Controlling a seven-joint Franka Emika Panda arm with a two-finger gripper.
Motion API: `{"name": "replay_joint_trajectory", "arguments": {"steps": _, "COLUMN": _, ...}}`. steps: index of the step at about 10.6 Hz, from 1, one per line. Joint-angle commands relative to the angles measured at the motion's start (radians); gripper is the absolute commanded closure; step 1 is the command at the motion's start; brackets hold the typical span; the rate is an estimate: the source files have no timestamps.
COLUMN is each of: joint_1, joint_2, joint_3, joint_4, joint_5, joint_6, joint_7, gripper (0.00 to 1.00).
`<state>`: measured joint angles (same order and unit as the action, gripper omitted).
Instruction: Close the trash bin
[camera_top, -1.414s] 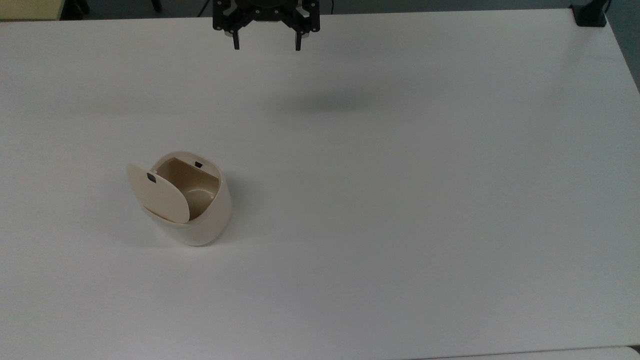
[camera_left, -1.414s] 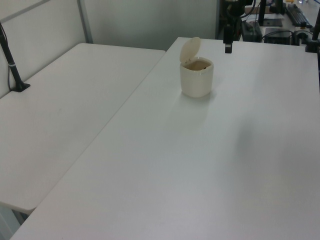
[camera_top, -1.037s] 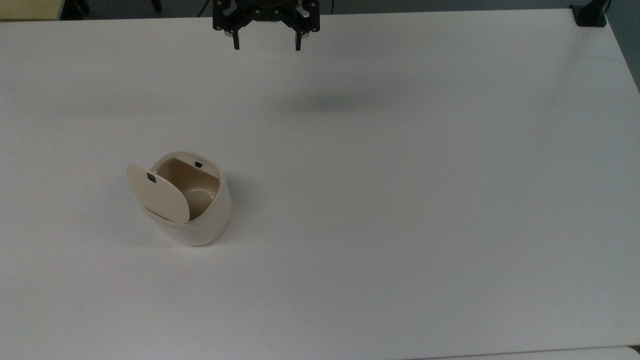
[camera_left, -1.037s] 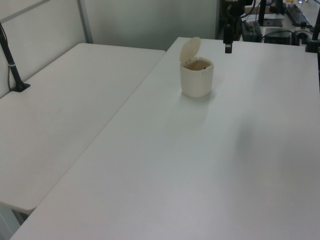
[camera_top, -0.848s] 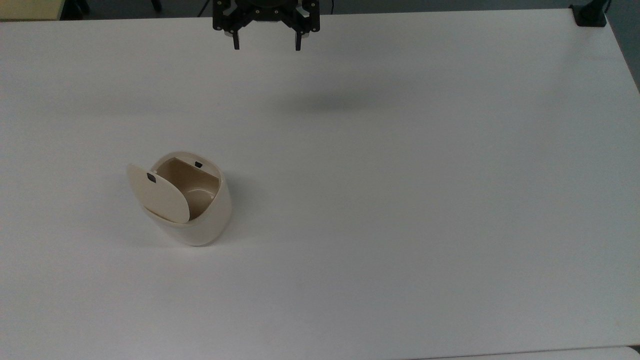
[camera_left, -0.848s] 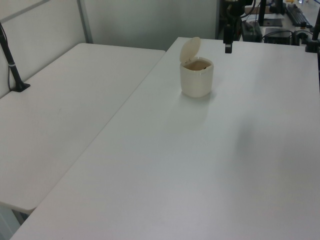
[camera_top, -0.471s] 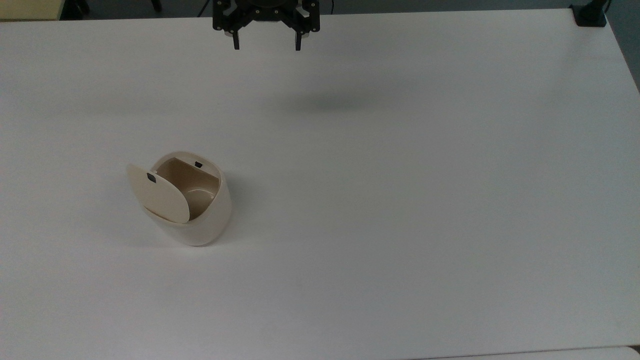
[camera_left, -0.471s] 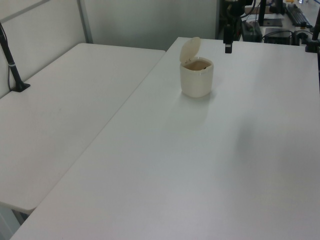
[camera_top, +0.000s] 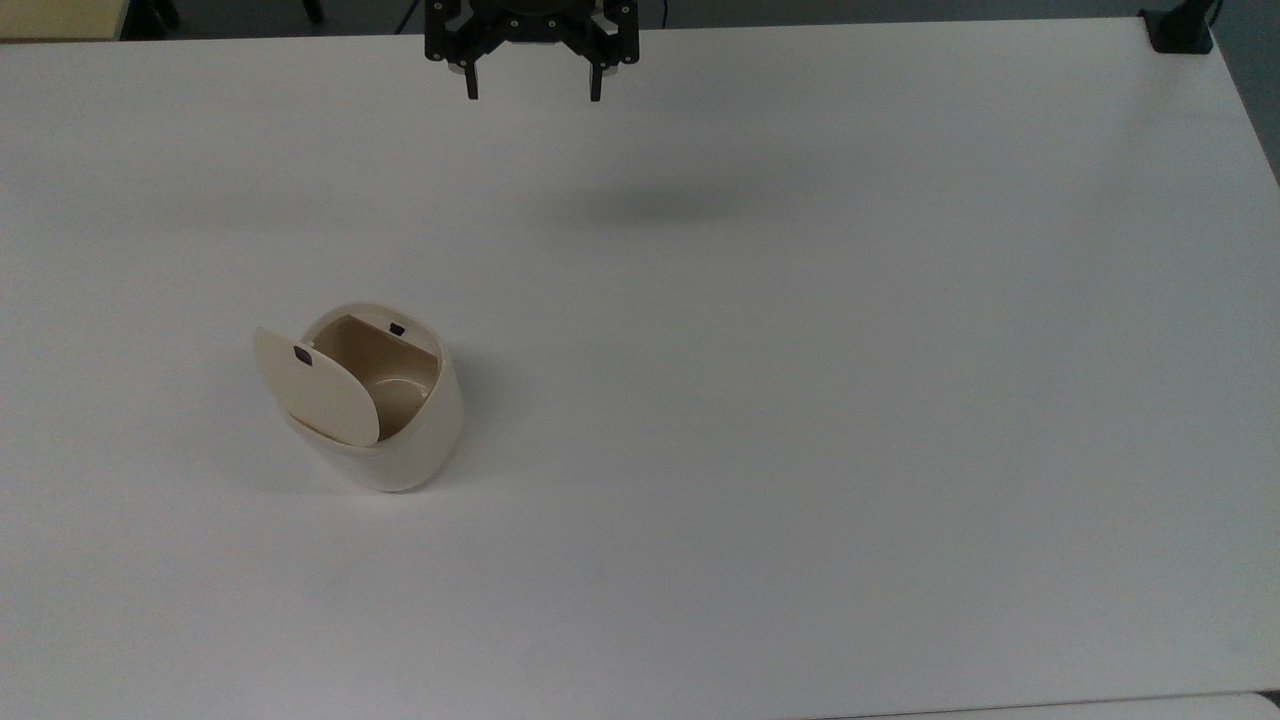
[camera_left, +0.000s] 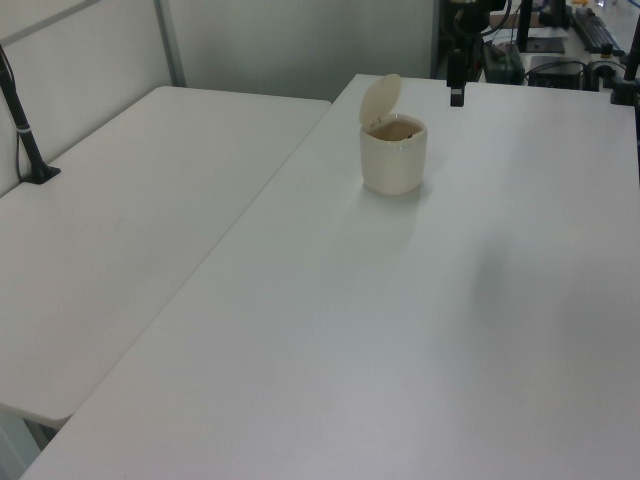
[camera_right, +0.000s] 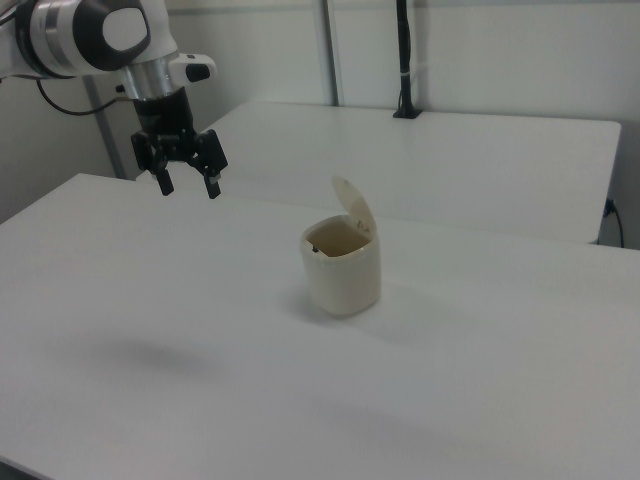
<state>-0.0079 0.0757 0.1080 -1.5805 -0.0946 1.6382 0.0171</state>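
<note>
The cream-beige trash bin (camera_top: 410, 440) (camera_left: 393, 160) (camera_right: 343, 272) stands on the white table with its round lid (camera_top: 316, 388) (camera_left: 381, 97) (camera_right: 352, 210) raised on its hinge, so the tan inside shows. A small black mark sits on the lid's upper edge in the top view. My black gripper (camera_top: 533, 92) (camera_right: 187, 186) hangs open and empty well above the table, at the far edge in the top view. It is far from the bin, up and to the right of it in the top view. In the left view the gripper (camera_left: 456, 92) is behind the bin to the right.
The white table (camera_top: 800, 400) spreads wide around the bin. A second white table (camera_left: 120, 230) adjoins it on the left view's left. A black clamp post (camera_top: 1180, 28) stands at the far right corner in the top view. A black pole (camera_right: 404, 60) rises from the other table.
</note>
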Motion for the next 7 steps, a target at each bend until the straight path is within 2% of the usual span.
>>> {"name": "replay_joint_trajectory", "arguments": {"steps": 1, "joint_1": 0.003, "joint_2": -0.014, "joint_3": -0.005, "joint_4": -0.016, "joint_5": -0.002, "joint_6": -0.004, "joint_7": -0.026, "gripper": 0.0}}
{"name": "replay_joint_trajectory", "arguments": {"steps": 2, "joint_1": 0.003, "joint_2": -0.013, "joint_3": -0.005, "joint_4": -0.016, "joint_5": -0.002, "joint_6": -0.003, "joint_7": -0.029, "gripper": 0.06}}
{"name": "replay_joint_trajectory", "arguments": {"steps": 3, "joint_1": 0.005, "joint_2": -0.011, "joint_3": -0.005, "joint_4": -0.016, "joint_5": -0.002, "joint_6": -0.003, "joint_7": -0.048, "gripper": 0.19}}
{"name": "replay_joint_trajectory", "arguments": {"steps": 4, "joint_1": 0.003, "joint_2": -0.011, "joint_3": -0.005, "joint_4": -0.016, "joint_5": -0.002, "joint_6": -0.001, "joint_7": -0.084, "gripper": 0.36}}
{"name": "replay_joint_trajectory", "arguments": {"steps": 7, "joint_1": 0.0, "joint_2": -0.007, "joint_3": -0.007, "joint_4": -0.016, "joint_5": 0.001, "joint_6": 0.002, "joint_7": -0.112, "gripper": 0.72}}
